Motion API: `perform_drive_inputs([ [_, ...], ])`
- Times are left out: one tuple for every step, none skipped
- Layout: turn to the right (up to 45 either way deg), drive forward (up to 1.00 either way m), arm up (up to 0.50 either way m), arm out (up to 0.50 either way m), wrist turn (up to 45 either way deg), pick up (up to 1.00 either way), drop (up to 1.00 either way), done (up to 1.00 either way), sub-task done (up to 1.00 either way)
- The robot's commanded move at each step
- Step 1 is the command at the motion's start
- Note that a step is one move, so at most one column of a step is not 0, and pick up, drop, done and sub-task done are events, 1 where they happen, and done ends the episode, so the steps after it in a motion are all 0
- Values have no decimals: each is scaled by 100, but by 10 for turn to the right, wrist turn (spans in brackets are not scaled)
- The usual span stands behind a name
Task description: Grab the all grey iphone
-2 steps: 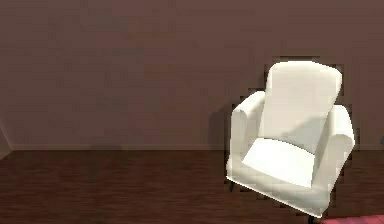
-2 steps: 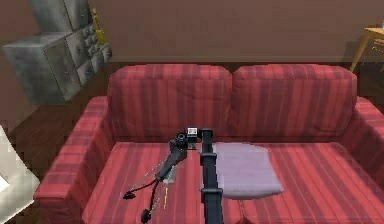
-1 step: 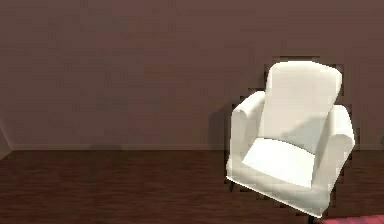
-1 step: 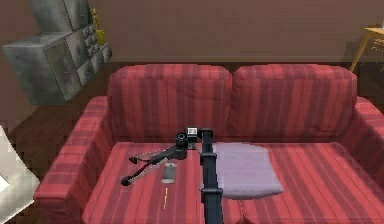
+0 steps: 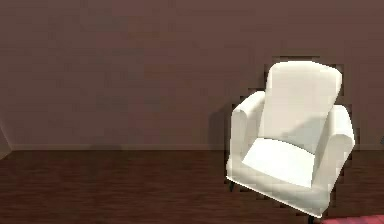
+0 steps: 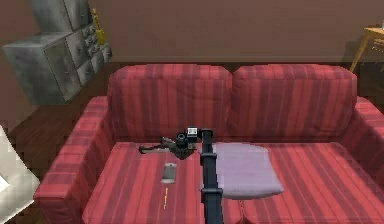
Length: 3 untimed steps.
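Note:
A small flat grey slab [image 6: 169, 172], about the shape of a phone, lies on the left seat cushion of a red striped sofa [image 6: 300, 105]. The dark arm [image 6: 210, 190] rises from the bottom edge over the seat. At its far end, the gripper [image 6: 152, 148] reaches left, with its thin fingers a little farther up the picture than the grey slab. I cannot tell whether the gripper holds anything, or whether it is over the slab or behind it.
A lavender cushion [image 6: 246, 166] lies on the seat right of the arm, and a thin yellow stick [image 6: 165, 200] near the front edge. A grey cabinet [image 6: 55, 55] stands beyond the sofa's left arm. A white armchair [image 5: 292, 135] sits on dark wood floor by a brown wall.

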Motion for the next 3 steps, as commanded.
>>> perform_drive_inputs([
  [0, 0, 0, 0, 240, 0, 0, 0, 0],
  [0, 0, -30, 0, 0, 0, 0, 0, 0],
  [0, 0, 0, 0, 0, 100, 0, 0, 0],
])
